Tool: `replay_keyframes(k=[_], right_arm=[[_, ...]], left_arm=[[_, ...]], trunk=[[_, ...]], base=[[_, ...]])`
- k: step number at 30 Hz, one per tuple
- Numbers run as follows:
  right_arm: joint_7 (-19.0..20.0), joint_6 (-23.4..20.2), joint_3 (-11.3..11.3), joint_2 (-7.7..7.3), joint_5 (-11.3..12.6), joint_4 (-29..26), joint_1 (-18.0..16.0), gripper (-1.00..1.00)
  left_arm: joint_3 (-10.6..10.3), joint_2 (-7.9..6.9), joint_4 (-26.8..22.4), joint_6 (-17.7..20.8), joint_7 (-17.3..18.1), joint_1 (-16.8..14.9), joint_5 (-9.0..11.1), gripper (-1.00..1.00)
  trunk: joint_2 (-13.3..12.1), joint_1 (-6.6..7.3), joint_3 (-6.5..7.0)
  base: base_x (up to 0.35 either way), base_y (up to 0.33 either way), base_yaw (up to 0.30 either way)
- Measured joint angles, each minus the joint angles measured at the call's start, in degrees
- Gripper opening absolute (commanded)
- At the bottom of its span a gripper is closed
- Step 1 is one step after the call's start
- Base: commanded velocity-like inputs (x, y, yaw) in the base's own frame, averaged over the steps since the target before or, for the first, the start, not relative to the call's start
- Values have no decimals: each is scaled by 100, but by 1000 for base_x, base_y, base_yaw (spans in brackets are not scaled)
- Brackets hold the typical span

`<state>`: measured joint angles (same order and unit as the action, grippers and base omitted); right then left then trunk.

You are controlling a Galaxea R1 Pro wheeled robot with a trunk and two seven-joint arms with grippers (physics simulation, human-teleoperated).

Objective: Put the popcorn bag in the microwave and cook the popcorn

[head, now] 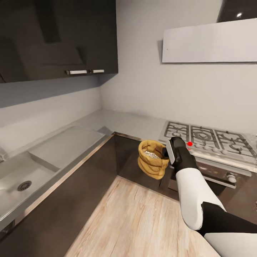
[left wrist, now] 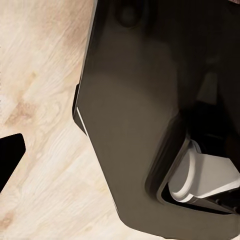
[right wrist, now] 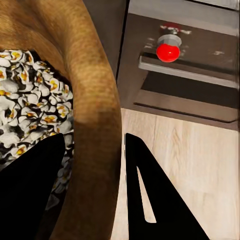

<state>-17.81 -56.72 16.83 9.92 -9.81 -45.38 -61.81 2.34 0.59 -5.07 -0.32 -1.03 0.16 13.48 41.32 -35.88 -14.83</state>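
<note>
While the right pincer (head: pixel 167 152) clamps the popcorn bag (head: pixel 152 159) rim, popcorn (right wrist: pixel 30 110) heaped inside, stove (head: pixel 208 137) at two o'clock, left pincer state unclear

Open wooden floor (head: pixel 132 217) between the cabinet runs, free for passage. Bare grey countertop (head: pixel 117 123) in the corner, open above. Sink (head: pixel 21 182) recessed along the left run. Gas hob (head: pixel 210 137) grates and built-in oven (head: pixel 214 175) close behind the held popcorn bag (head: pixel 152 159). Wall cabinet (head: pixel 57 35) overhanging the left run.

I see a gas hob (head: pixel 208 140) at the worktop's right end and a sink (head: pixel 21 180) (steel drain) at its left edge.
</note>
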Motion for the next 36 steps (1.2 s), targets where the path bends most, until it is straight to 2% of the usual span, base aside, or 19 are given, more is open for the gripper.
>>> replay_keyframes(k=[19, 31, 36], right_arm=[[0, -45, -1, 0, 8, 68, 0, -100], [-1, -68, -1, 1, 7, 74, -1, -100], [-15, -63, -1, -1, -16, 68, 1, -100]], left_arm=[[0, 3, 7, 0, 0, 0, 0, 100], [0, 9, 7, 0, 0, 0, 1, 100], [6, 9, 1, 0, -2, 0, 2, 100]], trunk=[[0, 0, 153], [0, 0, 159], [-1, 0, 160]], base=[[0, 0, -165], [0, 0, -9], [0, 0, -224]])
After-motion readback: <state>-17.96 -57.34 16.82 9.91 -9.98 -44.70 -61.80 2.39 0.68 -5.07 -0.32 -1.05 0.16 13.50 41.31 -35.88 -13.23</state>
